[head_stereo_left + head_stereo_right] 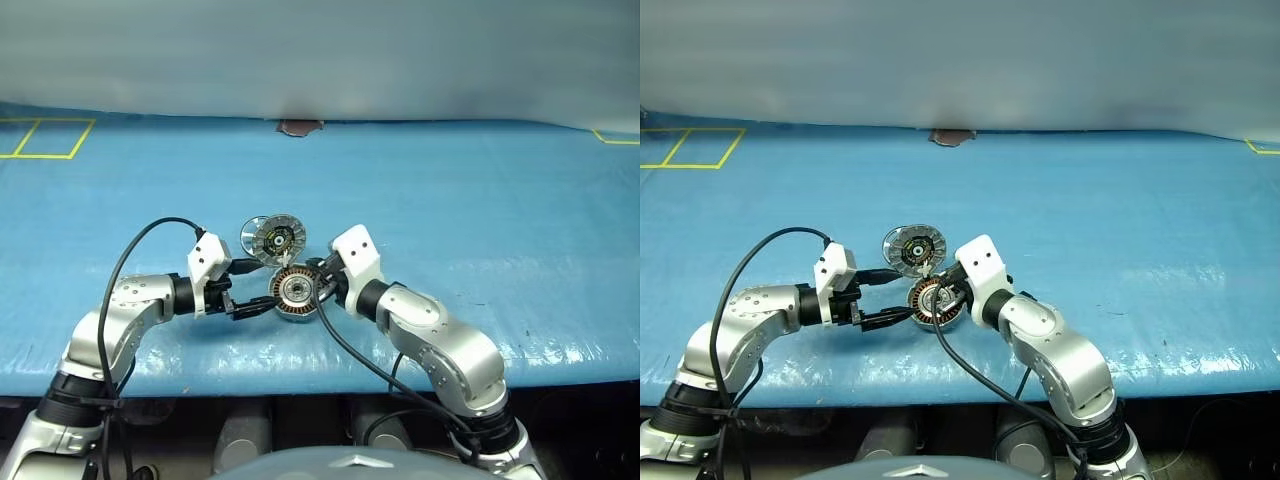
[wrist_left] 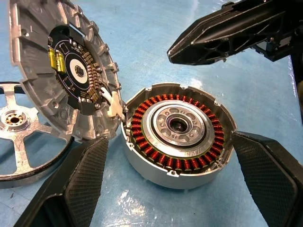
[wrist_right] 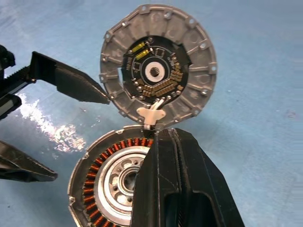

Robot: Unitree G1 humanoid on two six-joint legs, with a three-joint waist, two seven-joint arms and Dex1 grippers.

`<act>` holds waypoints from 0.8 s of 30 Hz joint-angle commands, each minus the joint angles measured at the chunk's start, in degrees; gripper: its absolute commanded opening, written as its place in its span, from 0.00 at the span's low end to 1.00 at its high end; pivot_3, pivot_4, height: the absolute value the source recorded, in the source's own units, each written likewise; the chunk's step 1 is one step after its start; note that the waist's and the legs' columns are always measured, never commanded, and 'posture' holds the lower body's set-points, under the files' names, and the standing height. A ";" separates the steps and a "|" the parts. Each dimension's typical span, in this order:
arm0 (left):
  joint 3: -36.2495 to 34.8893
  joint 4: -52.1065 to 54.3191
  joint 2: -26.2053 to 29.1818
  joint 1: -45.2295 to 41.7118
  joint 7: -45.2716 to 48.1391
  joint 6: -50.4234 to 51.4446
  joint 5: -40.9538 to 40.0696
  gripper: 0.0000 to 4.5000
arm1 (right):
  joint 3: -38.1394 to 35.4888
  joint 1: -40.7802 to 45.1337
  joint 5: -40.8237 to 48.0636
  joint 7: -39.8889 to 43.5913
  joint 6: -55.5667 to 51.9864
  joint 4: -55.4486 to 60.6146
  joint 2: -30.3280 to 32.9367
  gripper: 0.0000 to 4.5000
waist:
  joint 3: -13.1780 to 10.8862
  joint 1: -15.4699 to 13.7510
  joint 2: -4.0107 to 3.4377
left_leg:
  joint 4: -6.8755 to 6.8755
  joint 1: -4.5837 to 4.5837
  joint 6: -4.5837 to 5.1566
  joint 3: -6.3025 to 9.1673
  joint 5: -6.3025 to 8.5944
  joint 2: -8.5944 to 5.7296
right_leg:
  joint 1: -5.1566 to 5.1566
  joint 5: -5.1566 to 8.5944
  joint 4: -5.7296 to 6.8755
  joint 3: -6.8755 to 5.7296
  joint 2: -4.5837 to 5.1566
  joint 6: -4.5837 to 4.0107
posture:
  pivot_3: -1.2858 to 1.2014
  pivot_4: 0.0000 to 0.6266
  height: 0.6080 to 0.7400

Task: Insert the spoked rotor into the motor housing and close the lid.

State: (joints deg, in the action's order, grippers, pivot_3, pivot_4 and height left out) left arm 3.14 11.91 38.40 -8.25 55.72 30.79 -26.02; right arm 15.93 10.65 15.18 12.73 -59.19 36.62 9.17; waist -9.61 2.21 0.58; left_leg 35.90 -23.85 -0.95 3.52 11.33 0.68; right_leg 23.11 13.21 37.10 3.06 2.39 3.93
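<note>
The motor housing (image 2: 177, 130) lies open-side up on the blue table, with copper windings around a silver hub. Its lid (image 2: 64, 71) stands tilted open at the housing's far-left edge, dark inner face showing. The spoked rotor (image 2: 19, 142) lies flat beside the lid, partly under it. My left gripper (image 1: 255, 287) is open, one finger on each side of the housing. My right gripper (image 3: 170, 137) is shut with nothing in it. Its tip hovers over the housing's rim, close to where the lid joins.
The blue cover (image 1: 480, 220) spans the whole table, with its front edge (image 1: 560, 360) close to me. Yellow tape lines (image 1: 45, 140) mark the back left corner. A brown patch (image 1: 298, 127) sits at the back edge. Black cables (image 1: 140, 240) loop from both wrists.
</note>
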 commanded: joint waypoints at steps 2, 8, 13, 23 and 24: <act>-3.97 -0.40 -0.98 -0.78 -1.51 1.35 -2.89 1.00 | -2.90 -1.42 0.90 -0.09 -0.09 4.02 1.18 0.01 | 0.00 0.00 0.00 | 0.00 0.00 0.00 0.00 0.00 0.00 | 0.00 0.00 0.00 0.00 0.00 0.00 | 0.52 0.24 1.00; -6.41 -1.64 -1.12 -0.62 -2.01 3.11 -4.85 1.00 | -4.73 -3.03 1.07 -0.68 -0.35 5.02 2.08 0.01 | 0.00 0.10 0.00 | 0.00 0.01 0.00 -0.01 0.00 0.00 | -0.01 0.00 0.00 0.00 0.00 0.00 | 0.52 0.24 1.00; -7.18 -1.80 -0.19 0.94 -1.83 4.40 -5.37 1.00 | -5.35 -3.73 1.35 -1.17 -0.33 5.10 2.27 0.01 | 0.00 0.06 0.00 | -0.01 0.00 0.00 -0.01 0.00 0.00 | -0.01 0.00 -0.01 0.01 0.00 0.00 | 0.52 0.24 1.00; -13.21 -3.11 -3.94 0.04 -6.59 9.51 -10.91 1.00 | -5.35 -4.14 1.65 -1.48 -0.28 4.82 2.53 0.01 | 0.00 -0.03 0.00 | 0.00 -0.01 0.00 0.00 0.00 0.00 | 0.00 0.00 -0.02 -0.01 0.01 0.00 | 0.52 0.24 1.00; -12.75 -2.52 -3.66 0.10 -6.60 9.39 -10.32 1.00 | -5.36 -4.19 1.65 -1.51 -0.30 4.81 2.57 0.01 | 0.00 -0.03 0.01 | 0.00 -0.01 0.00 0.01 0.00 0.00 | 0.00 0.00 -0.02 -0.01 0.01 0.00 | 0.52 0.24 1.00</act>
State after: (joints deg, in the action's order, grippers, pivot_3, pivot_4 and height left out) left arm -8.59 7.81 34.38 -7.42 49.49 39.86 -35.40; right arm 11.07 6.41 16.23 11.28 -59.45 39.08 11.65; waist -9.61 2.17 0.58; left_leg 35.89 -23.86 -0.95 3.53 11.33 0.67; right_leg 23.10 13.21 37.08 3.06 2.40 3.93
